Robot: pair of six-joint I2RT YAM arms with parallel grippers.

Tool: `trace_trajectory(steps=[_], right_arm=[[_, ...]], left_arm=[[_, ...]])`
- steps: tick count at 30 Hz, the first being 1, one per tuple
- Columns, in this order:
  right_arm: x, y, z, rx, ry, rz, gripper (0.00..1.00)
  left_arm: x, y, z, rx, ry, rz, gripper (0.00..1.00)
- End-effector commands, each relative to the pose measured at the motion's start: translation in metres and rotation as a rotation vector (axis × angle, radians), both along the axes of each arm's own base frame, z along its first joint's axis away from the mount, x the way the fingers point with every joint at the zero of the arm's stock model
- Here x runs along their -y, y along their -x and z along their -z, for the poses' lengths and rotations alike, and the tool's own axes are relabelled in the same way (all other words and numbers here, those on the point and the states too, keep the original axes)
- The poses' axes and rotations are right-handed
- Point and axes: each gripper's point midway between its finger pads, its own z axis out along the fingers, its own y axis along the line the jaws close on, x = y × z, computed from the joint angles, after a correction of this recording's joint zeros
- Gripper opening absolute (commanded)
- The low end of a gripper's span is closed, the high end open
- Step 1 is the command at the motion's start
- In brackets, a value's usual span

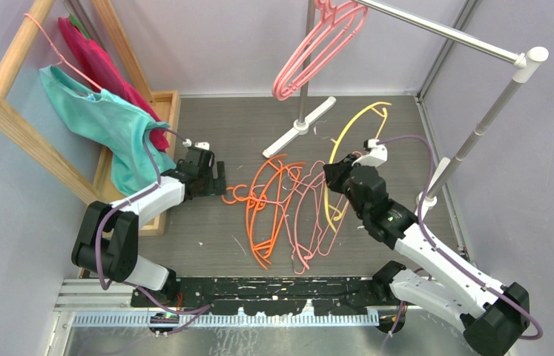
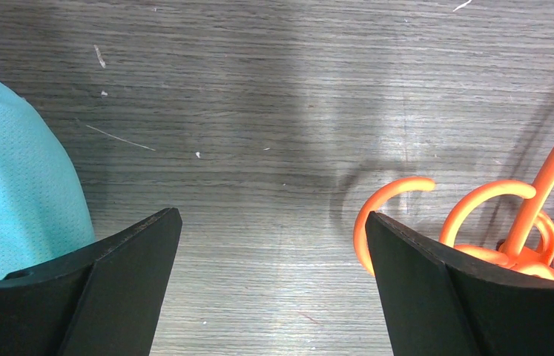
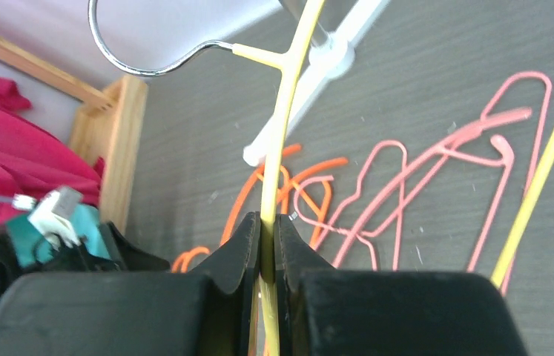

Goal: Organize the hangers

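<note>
**Right gripper clamps yellow hanger; left gripper open beside orange hooks**

The right gripper (image 3: 268,219) is clenched on the thin yellow wire hanger (image 1: 342,141), pinching its wire between 2 black fingers above the grey wood-grain table (image 1: 207,230). The left gripper (image 2: 270,222) sits low with its fingers spread wide, grasping nothing, just beside the hooks of the tangled orange wire hangers (image 1: 262,215). Thin pink wire hangers (image 1: 307,222) lie touching those. Thicker pink hangers (image 1: 311,55) hang on the silver metal rail (image 1: 444,30).
</note>
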Motion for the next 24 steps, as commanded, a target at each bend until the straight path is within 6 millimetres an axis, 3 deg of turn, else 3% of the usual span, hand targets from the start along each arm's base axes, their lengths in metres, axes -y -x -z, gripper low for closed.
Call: trace_trajectory(steps=[1,8,10,16,24], right_arm=[[-0.011,-0.011,-0.112,0.278,-0.166,-0.08,0.01],[-0.016,-0.013,-0.208,0.5,-0.224,-0.115,0.01],[-0.016,-0.019,-0.223,0.541,-0.243,-0.105,0.01],[-0.013,-0.04,-0.254,0.641,-0.348,-0.057,0.01],[0.005,-0.071,-0.271,0.741,-0.485,0.016,0.01]], left_arm=[[0.004,-0.008,-0.016,0.057,0.028,-0.003,0.98],[0.004,-0.01,-0.015,0.053,0.025,-0.003,0.98],[0.005,-0.01,-0.015,0.053,0.027,-0.003,0.98],[0.004,-0.009,-0.015,0.054,0.029,-0.004,0.98],[0.003,-0.009,-0.013,0.052,0.022,-0.005,0.98]])
